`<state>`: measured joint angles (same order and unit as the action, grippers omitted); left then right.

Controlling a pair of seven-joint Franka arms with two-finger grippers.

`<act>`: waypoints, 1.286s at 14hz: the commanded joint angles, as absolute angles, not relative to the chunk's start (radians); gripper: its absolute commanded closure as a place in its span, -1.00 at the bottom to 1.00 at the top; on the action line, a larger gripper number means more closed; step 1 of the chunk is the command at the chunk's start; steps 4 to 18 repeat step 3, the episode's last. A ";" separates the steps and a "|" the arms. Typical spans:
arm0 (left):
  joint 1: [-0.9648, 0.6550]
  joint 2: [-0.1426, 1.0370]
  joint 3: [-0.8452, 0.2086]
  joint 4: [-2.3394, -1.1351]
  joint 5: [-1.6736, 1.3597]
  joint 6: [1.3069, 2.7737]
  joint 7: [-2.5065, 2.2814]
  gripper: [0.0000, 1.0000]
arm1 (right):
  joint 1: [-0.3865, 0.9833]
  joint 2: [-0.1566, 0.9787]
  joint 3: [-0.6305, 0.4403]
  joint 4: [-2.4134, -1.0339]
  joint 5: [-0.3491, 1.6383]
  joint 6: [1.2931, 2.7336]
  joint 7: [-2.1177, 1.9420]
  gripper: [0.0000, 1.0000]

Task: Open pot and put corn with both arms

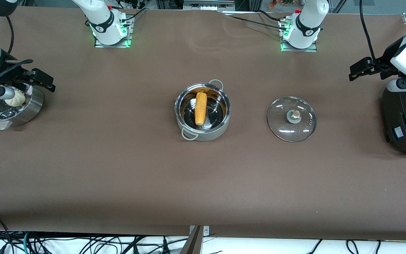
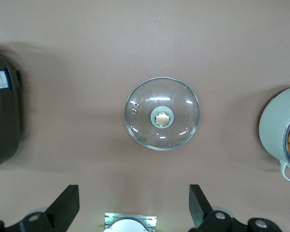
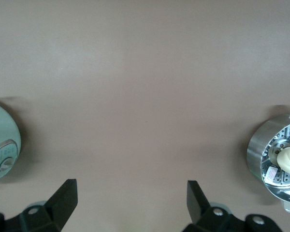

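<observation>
Now note: corn cob (image 1: 200,108) lies inside the pot (image 1: 203,132), glass lid (image 1: 291,119) on the table beside it; left gripper (image 2: 134,208) and right gripper (image 3: 132,205) both spread, empty; keep them clear, task looks done.

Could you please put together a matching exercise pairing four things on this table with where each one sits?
Things:
1. corn
2. glass lid
3. white bun
4. black cooker

Places:
A. in the steamer bowl
B. flat on the table, knob up, beside the pot
C. at the left arm's end of the table
D. inside the open pot

Pairs: 1-D, 2-B, 3-A, 4-C

The left gripper, open, is up over the table by the cooker; the right gripper, open, is by the steamer bowl.
</observation>
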<state>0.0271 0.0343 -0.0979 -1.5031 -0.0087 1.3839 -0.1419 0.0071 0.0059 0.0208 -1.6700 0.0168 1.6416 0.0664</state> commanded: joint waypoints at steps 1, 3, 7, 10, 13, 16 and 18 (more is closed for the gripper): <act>0.034 0.048 -0.103 -1.476 0.005 1.361 -0.124 -1.00 | -0.009 0.028 0.025 -1.640 0.020 1.646 0.040 -1.00; 0.034 0.048 -0.103 -1.474 0.005 1.361 -0.126 -1.00 | -0.008 0.028 0.028 -1.640 0.015 1.646 0.041 -1.00; 0.034 0.048 -0.103 -1.474 0.005 1.361 -0.126 -1.00 | -0.008 0.028 0.028 -1.640 0.015 1.646 0.041 -1.00; 0.034 0.048 -0.103 -1.474 0.005 1.361 -0.126 -1.00 | -0.008 0.028 0.028 -1.640 0.015 1.646 0.041 -1.00; 0.034 0.048 -0.103 -1.474 0.005 1.361 -0.126 -1.00 | -0.008 0.028 0.028 -1.640 0.015 1.646 0.041 -1.00; 0.034 0.048 -0.103 -1.474 0.005 1.361 -0.126 -1.00 | -0.008 0.028 0.028 -1.640 0.015 1.646 0.041 -1.00; 0.034 0.048 -0.103 -1.474 0.005 1.361 -0.126 -1.00 | -0.008 0.028 0.028 -1.640 0.015 1.646 0.041 -1.00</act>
